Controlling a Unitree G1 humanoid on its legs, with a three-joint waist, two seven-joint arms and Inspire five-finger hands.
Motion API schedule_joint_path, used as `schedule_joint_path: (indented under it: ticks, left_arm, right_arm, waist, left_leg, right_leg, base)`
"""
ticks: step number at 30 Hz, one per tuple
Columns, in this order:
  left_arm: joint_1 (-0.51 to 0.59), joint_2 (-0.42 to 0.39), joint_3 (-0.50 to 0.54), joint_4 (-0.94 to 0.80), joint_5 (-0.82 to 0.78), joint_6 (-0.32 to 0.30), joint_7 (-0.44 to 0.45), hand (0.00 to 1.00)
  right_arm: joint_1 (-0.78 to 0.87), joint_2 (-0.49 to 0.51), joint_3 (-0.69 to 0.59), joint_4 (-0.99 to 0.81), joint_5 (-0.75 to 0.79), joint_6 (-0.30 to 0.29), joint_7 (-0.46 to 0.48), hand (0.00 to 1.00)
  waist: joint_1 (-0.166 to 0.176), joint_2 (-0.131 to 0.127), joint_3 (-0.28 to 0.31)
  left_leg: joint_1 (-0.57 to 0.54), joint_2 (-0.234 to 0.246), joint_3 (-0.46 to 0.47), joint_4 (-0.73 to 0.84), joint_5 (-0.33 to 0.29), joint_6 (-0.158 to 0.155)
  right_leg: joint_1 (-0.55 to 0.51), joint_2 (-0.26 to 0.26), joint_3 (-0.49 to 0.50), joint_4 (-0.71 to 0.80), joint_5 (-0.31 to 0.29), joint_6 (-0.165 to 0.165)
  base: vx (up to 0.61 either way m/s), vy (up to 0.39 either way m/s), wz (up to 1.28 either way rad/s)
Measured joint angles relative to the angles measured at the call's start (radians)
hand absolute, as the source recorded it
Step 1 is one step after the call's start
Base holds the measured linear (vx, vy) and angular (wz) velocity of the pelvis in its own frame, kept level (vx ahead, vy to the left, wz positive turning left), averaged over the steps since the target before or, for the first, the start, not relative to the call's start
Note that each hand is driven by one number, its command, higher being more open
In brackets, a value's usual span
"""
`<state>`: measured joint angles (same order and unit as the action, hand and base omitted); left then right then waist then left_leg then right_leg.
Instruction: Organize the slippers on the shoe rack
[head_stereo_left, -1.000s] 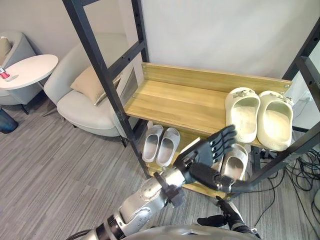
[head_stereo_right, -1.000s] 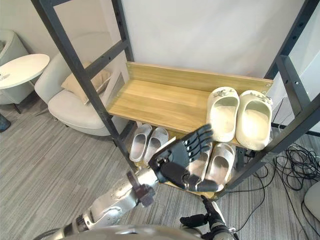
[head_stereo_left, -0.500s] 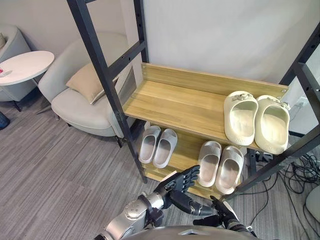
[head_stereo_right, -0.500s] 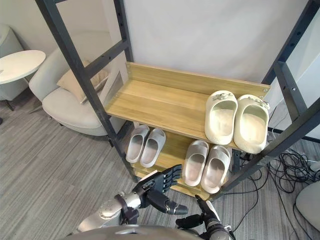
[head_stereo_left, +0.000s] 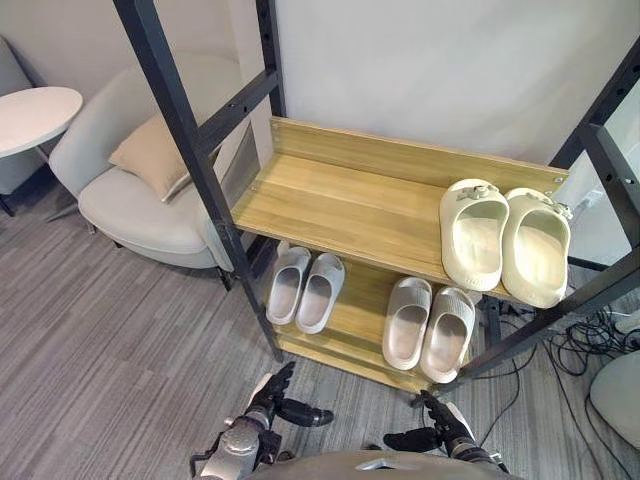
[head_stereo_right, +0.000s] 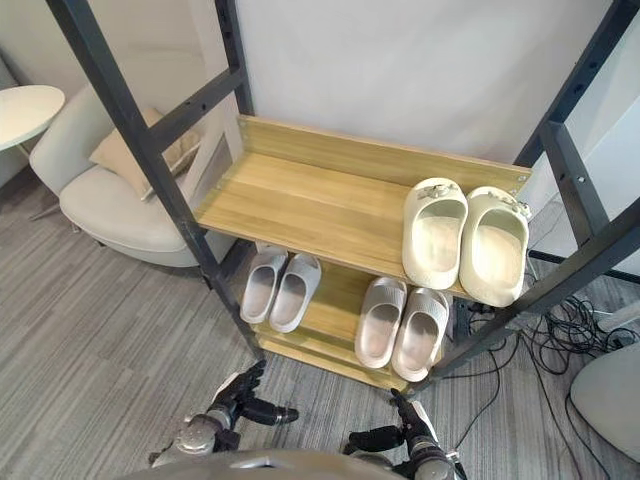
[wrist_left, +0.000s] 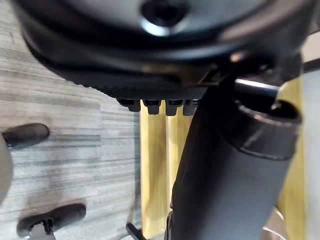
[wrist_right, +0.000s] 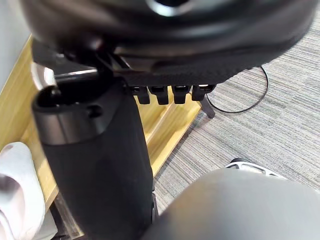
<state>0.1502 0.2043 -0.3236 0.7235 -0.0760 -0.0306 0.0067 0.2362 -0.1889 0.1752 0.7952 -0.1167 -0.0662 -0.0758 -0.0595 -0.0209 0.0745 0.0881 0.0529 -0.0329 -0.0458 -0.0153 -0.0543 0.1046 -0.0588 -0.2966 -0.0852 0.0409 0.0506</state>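
- While both arms hang low, where do the slippers sit?
- All on the black metal shoe rack with light wooden shelves (head_stereo_left: 190, 140). The pair of cream thick rubber slippers (head_stereo_left: 475, 235) is at the right end of the upper shelf (head_stereo_left: 340, 205), side by side and touching, toes to the wall.
- Lower shelf?
- The lower shelf (head_stereo_left: 362, 300) has two pairs. The pair of pale grey slide slippers (head_stereo_left: 288, 288) is on the left, the pair of beige ridged slide slippers (head_stereo_left: 408, 320) on the right. Bare wood between the pairs, toes to the wall again.
- Hands?
- The left robot hand (head_stereo_left: 265, 403) is down over the grey striped carpet floor (head_stereo_left: 100, 330), in front of the rack. Fingers spread straight, thumb out sideways, nothing in it. The right robot hand (head_stereo_left: 440, 432) is low near the rack's right front leg, with the same pose: fingers straight, thumb out, empty. Neither touches a slipper.
- Anything else?
- A pale upholstered armchair (head_stereo_left: 130, 205) with a tan cushion (head_stereo_left: 150, 160) stands left of the rack.
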Motion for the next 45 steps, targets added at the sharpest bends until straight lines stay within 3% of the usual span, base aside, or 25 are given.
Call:
schedule_joint_path:
  ticks: [7, 15, 17, 19, 20, 22, 24, 25, 26, 27, 28, 30, 32, 34, 35, 36, 38, 39, 41, 43, 45]
  left_arm:
    - [-0.001, -0.053, 0.176, 0.158, 0.029, -0.004, 0.083, 1.00]
    - [-0.028, -0.080, 0.268, 0.208, 0.029, -0.013, 0.118, 1.00]
    - [-0.059, -0.086, 0.271, 0.229, 0.029, -0.013, 0.123, 1.00]
    - [-0.082, -0.085, 0.271, 0.244, 0.029, -0.012, 0.126, 1.00]
    - [-0.083, -0.085, 0.271, 0.244, 0.029, -0.012, 0.127, 1.00]
    - [-0.089, -0.093, 0.273, 0.239, 0.029, -0.015, 0.132, 1.00]
    - [-0.082, -0.089, 0.276, 0.232, 0.029, -0.017, 0.138, 1.00]
    - [-0.079, -0.088, 0.294, 0.209, 0.029, -0.019, 0.141, 1.00]
    - [-0.081, -0.090, 0.302, 0.203, 0.028, -0.024, 0.142, 1.00]
    - [-0.082, -0.097, 0.303, 0.203, 0.028, -0.027, 0.144, 1.00]
    - [-0.087, -0.121, 0.301, 0.205, 0.027, -0.027, 0.146, 1.00]
    - [-0.088, -0.128, 0.300, 0.204, 0.026, -0.028, 0.146, 1.00]
    - [-0.090, -0.133, 0.294, 0.204, 0.027, -0.035, 0.147, 1.00]
    - [-0.095, -0.134, 0.284, 0.203, 0.027, -0.051, 0.149, 1.00]
    - [-0.103, -0.123, 0.269, 0.204, 0.028, -0.055, 0.148, 1.00]
    - [-0.115, -0.120, 0.270, 0.202, 0.028, -0.056, 0.147, 1.00]
    - [-0.124, -0.119, 0.269, 0.205, 0.030, -0.055, 0.148, 1.00]
    - [-0.124, -0.118, 0.266, 0.208, 0.030, -0.056, 0.151, 1.00]
    - [-0.127, -0.121, 0.255, 0.224, 0.033, -0.055, 0.154, 1.00]
    - [-0.128, -0.130, 0.244, 0.238, 0.049, -0.055, 0.152, 1.00]
    - [-0.128, -0.132, 0.227, 0.244, 0.051, -0.053, 0.150, 1.00]
  right_arm:
    - [-0.025, 0.004, -0.008, 0.015, 0.000, 0.000, -0.008, 1.00]
    - [-0.072, 0.002, -0.006, 0.051, -0.001, -0.001, -0.017, 1.00]
    - [-0.102, -0.003, -0.005, 0.060, -0.001, 0.000, -0.022, 1.00]
    - [-0.117, -0.001, -0.006, 0.065, 0.001, -0.003, -0.026, 1.00]
    - [-0.117, -0.001, -0.005, 0.064, 0.001, -0.005, -0.027, 1.00]
    - [-0.123, -0.003, -0.007, 0.058, 0.004, -0.013, -0.030, 1.00]
    - [-0.114, 0.004, 0.000, 0.053, 0.002, -0.021, -0.036, 1.00]
    - [-0.114, 0.020, 0.017, 0.046, 0.002, -0.026, -0.036, 1.00]
    - [-0.118, 0.030, 0.022, 0.042, 0.002, -0.026, -0.037, 1.00]
    - [-0.130, 0.035, 0.032, 0.041, 0.002, -0.026, -0.037, 1.00]
    - [-0.148, 0.034, 0.047, 0.041, 0.002, -0.026, -0.037, 1.00]
    - [-0.154, 0.050, 0.054, 0.040, 0.014, -0.022, -0.033, 1.00]
    - [-0.156, 0.048, 0.063, 0.031, 0.013, -0.027, -0.035, 1.00]
    - [-0.164, 0.047, 0.059, 0.031, 0.013, -0.028, -0.042, 1.00]
    - [-0.166, 0.055, 0.047, 0.031, 0.010, -0.027, -0.045, 1.00]
    - [-0.167, 0.058, 0.027, 0.035, 0.009, -0.023, -0.046, 1.00]
    - [-0.165, 0.060, 0.007, 0.043, 0.012, -0.022, -0.048, 1.00]
    - [-0.161, 0.061, -0.008, 0.044, 0.024, -0.021, -0.049, 1.00]
    - [-0.162, 0.060, -0.021, 0.045, 0.028, -0.021, -0.050, 1.00]
    - [-0.162, 0.065, -0.034, 0.048, 0.031, -0.021, -0.049, 1.00]
    - [-0.164, 0.076, -0.040, 0.055, 0.032, -0.021, -0.045, 1.00]
  waist:
    - [0.007, 0.002, 0.007]
    - [0.018, 0.005, 0.051]
    - [0.027, 0.009, 0.081]
    - [0.027, -0.003, 0.102]
    - [0.028, -0.003, 0.102]
    - [0.027, 0.000, 0.104]
    - [0.033, -0.017, 0.093]
    - [0.055, -0.041, 0.081]
    - [0.063, -0.048, 0.079]
    - [0.077, -0.028, 0.075]
    - [0.090, 0.022, 0.083]
    - [0.091, 0.043, 0.096]
    - [0.090, 0.065, 0.111]
    - [0.090, 0.069, 0.123]
    - [0.083, 0.061, 0.128]
    - [0.085, 0.051, 0.135]
    - [0.082, 0.038, 0.143]
    - [0.076, 0.028, 0.144]
    - [0.060, 0.041, 0.136]
    - [0.051, 0.051, 0.130]
    - [0.053, 0.054, 0.125]
  left_leg:
    - [0.001, 0.005, 0.059, 0.005, -0.014, 0.002]
    - [-0.031, 0.008, 0.122, 0.047, -0.033, 0.006]
    - [-0.055, 0.009, 0.135, 0.071, -0.035, 0.007]
    - [-0.088, -0.011, 0.120, 0.113, -0.039, 0.014]
    - [-0.094, -0.012, 0.116, 0.119, -0.039, 0.014]
    - [-0.140, -0.015, 0.083, 0.144, -0.030, 0.024]
    - [-0.163, -0.030, 0.038, 0.163, -0.019, 0.013]
    - [-0.207, -0.043, 0.010, 0.194, -0.009, -0.004]
    - [-0.227, -0.047, 0.001, 0.204, -0.002, -0.014]
    - [-0.268, -0.033, -0.013, 0.205, 0.009, -0.030]
    - [-0.313, 0.008, -0.043, 0.204, 0.036, -0.043]
    - [-0.315, 0.031, -0.076, 0.185, 0.064, -0.049]
    - [-0.314, 0.057, -0.112, 0.166, 0.104, -0.082]
    - [-0.314, 0.070, -0.105, 0.099, 0.201, -0.100]
    - [-0.341, 0.064, -0.057, 0.068, 0.258, -0.105]
    - [-0.374, 0.044, 0.003, 0.165, 0.197, -0.073]
    - [-0.386, 0.017, 0.038, 0.285, 0.111, -0.038]
    - [-0.370, 0.017, 0.085, 0.390, 0.018, -0.024]
    - [-0.313, 0.076, 0.181, 0.470, -0.083, -0.007]
    - [-0.225, 0.138, 0.284, 0.413, -0.105, -0.006]
    - [-0.176, 0.119, 0.310, 0.276, -0.116, -0.029]
  right_leg:
    - [-0.026, 0.005, 0.059, -0.003, 0.011, -0.005]
    - [-0.091, 0.008, 0.130, 0.036, 0.023, -0.010]
    - [-0.163, -0.003, 0.145, 0.155, -0.023, -0.011]
    - [-0.251, -0.039, 0.151, 0.334, -0.101, -0.004]
    - [-0.255, -0.042, 0.151, 0.340, -0.104, -0.004]
    - [-0.316, -0.067, 0.178, 0.550, -0.212, 0.008]
    - [-0.321, -0.082, 0.204, 0.751, -0.301, 0.030]
    - [-0.297, -0.082, 0.257, 0.747, -0.352, 0.056]
    - [-0.297, -0.072, 0.270, 0.716, -0.370, 0.050]
    - [-0.289, -0.038, 0.280, 0.637, -0.385, 0.022]
    - [-0.284, 0.016, 0.265, 0.552, -0.351, -0.034]
    - [-0.269, 0.042, 0.233, 0.521, -0.327, -0.054]
    - [-0.231, 0.071, 0.174, 0.471, -0.297, -0.076]
    - [-0.215, 0.082, 0.124, 0.422, -0.263, -0.097]
    - [-0.214, 0.071, 0.072, 0.366, -0.222, -0.112]
    - [-0.226, 0.049, 0.046, 0.351, -0.203, -0.119]
    - [-0.225, 0.016, 0.017, 0.336, -0.185, -0.113]
    - [-0.224, -0.013, -0.017, 0.312, -0.162, -0.103]
    - [-0.218, -0.038, -0.082, 0.285, -0.134, -0.079]
    - [-0.208, -0.057, -0.141, 0.273, -0.120, -0.053]
    - [-0.191, -0.059, -0.185, 0.229, -0.089, -0.011]
  base:
    - [0.01, 0.034, -0.22]
    - [-0.02, 0.027, -0.30]
    - [-0.05, 0.014, -0.17]
    - [-0.08, 0.005, 0.19]
    - [-0.11, -0.064, 0.33]
    - [-0.11, -0.179, 0.53]
    - [-0.05, -0.218, 0.80]
    - [-0.06, -0.185, 0.72]
    - [-0.12, -0.273, 0.52]
    - [-0.18, -0.203, 0.29]
    - [-0.23, -0.237, 0.24]
    - [-0.21, -0.174, 0.38]
    - [-0.19, -0.146, 0.66]
    - [-0.16, -0.090, 0.80]
    - [-0.16, -0.034, 0.93]
    - [-0.18, -0.028, 0.87]
    - [-0.12, 0.043, 0.67]
    - [-0.11, 0.106, 0.98]
    - [-0.09, 0.170, 1.07]
    - [-0.06, 0.225, 0.97]
    - [-0.09, 0.312, 0.78]
